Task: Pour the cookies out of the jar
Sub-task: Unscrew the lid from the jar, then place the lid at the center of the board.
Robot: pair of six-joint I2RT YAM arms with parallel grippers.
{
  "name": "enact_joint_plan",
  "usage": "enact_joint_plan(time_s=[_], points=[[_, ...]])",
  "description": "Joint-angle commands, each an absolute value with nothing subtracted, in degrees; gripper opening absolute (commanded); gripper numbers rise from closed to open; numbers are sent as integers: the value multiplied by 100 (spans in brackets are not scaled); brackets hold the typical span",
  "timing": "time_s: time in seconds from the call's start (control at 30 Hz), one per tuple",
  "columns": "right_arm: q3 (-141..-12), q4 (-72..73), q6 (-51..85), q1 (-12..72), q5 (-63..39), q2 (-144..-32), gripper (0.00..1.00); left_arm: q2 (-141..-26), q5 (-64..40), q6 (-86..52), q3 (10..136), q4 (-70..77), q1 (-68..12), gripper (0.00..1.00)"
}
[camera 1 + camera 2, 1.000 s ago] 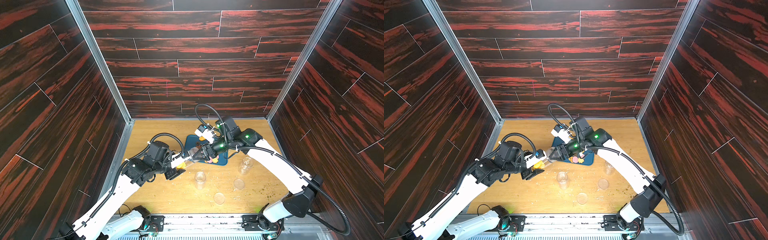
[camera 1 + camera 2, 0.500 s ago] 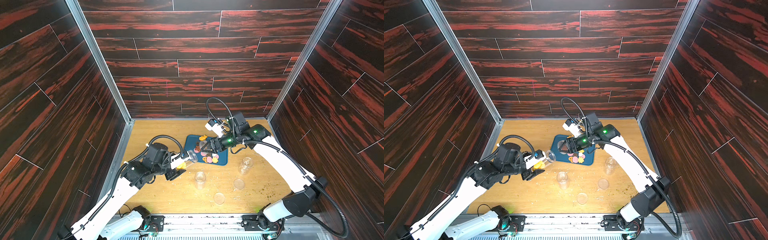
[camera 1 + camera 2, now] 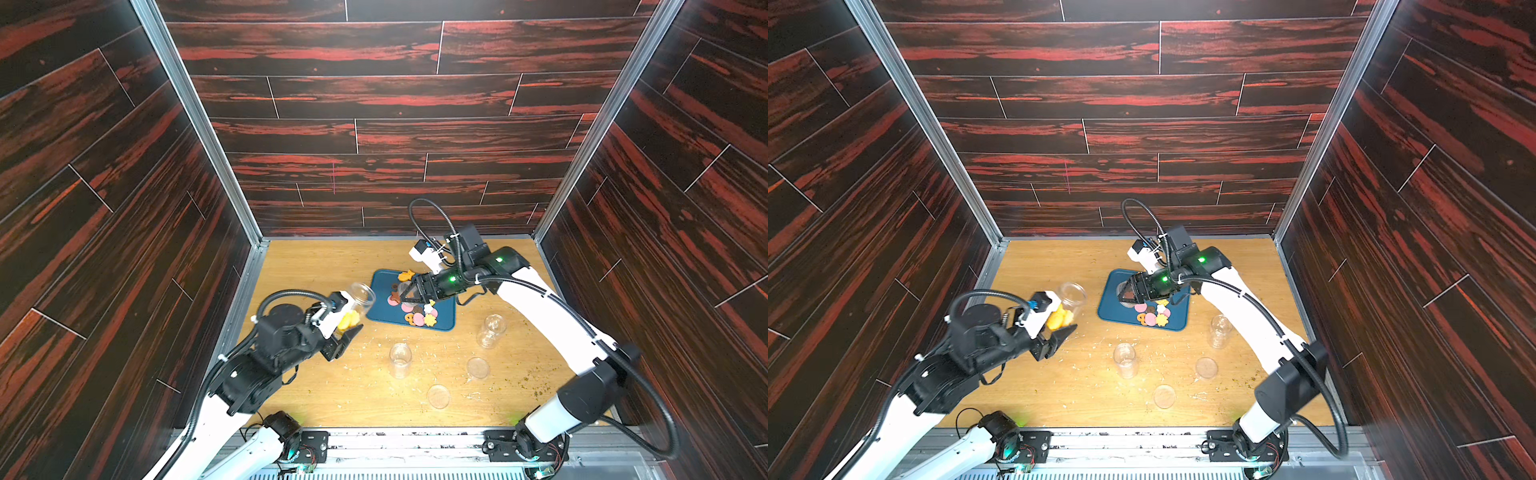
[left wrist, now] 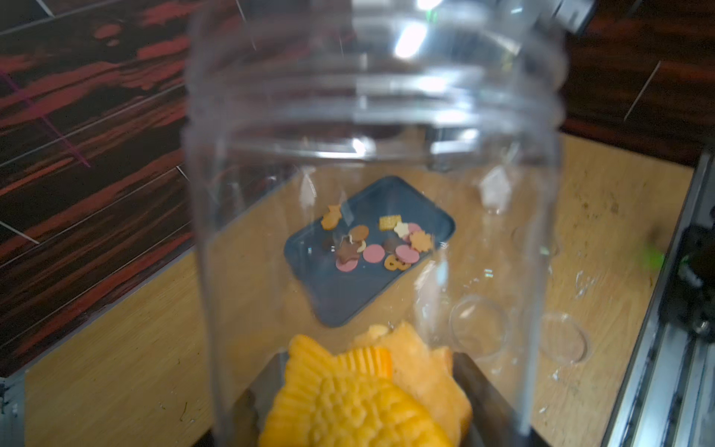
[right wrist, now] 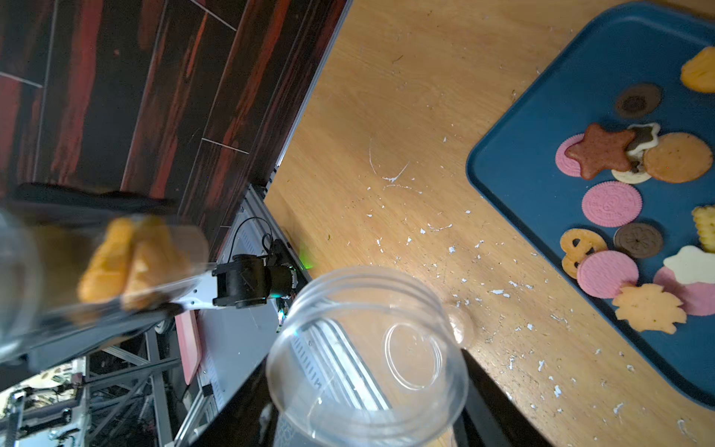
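Observation:
My left gripper (image 3: pixel 347 318) (image 3: pixel 1059 322) (image 4: pixel 365 387) is shut on a clear jar (image 3: pixel 358 300) (image 3: pixel 1073 297) (image 4: pixel 371 154), held tilted left of the blue tray (image 3: pixel 382 316) (image 3: pixel 1113 311) (image 4: pixel 340 294) with its mouth toward it. Yellow and orange fish-shaped cookies (image 3: pixel 348 320) (image 3: pixel 1060 319) (image 4: pixel 348 402) lie at its bottom. Over the tray's back, my right gripper (image 3: pixel 409 291) (image 3: pixel 1129 293) (image 5: pixel 367 402) is shut on a clear jar (image 5: pixel 367 348) lid. Pink, brown, orange and white cookies (image 3: pixel 419 318) (image 3: pixel 1154 318) (image 5: pixel 611 203) lie on the tray (image 5: pixel 522 185).
Two empty jars (image 3: pixel 400 359) (image 3: pixel 490 330) stand on the wooden table in front of the tray, with two clear lids (image 3: pixel 478 368) (image 3: pixel 438 395) nearer the front edge. Pale crumbs are scattered around them. Dark walls close in three sides.
My right gripper has drawn back a little with the clear lid, uncovering the cookie pile on the tray. The left jar has shifted slightly up and away from the tray.

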State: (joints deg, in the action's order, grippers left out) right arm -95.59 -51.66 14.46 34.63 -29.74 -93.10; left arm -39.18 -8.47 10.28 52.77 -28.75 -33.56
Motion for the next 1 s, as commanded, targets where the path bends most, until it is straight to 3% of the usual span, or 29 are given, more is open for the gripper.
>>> enact_joint_plan(time_s=[0.0,0.27,0.5,0.97], points=[[-9541,-5080,1633,3446,-2977,-9538,64,-3695,-659,334,5163,-2410,-3367,52],[-9787,-5362,2050,3452,-2307,-9871,64,-3367,-325,-429,4905,-2101,-3369,52],[-9758,-5242,2409,3505,-2332,-10086,64,-3020,38,-667,4737,-1942,-3368,52],[-10323,-5063,2335,4412,-2071,-11491,64,-2585,149,-804,4849,-2537,-3371,52]])
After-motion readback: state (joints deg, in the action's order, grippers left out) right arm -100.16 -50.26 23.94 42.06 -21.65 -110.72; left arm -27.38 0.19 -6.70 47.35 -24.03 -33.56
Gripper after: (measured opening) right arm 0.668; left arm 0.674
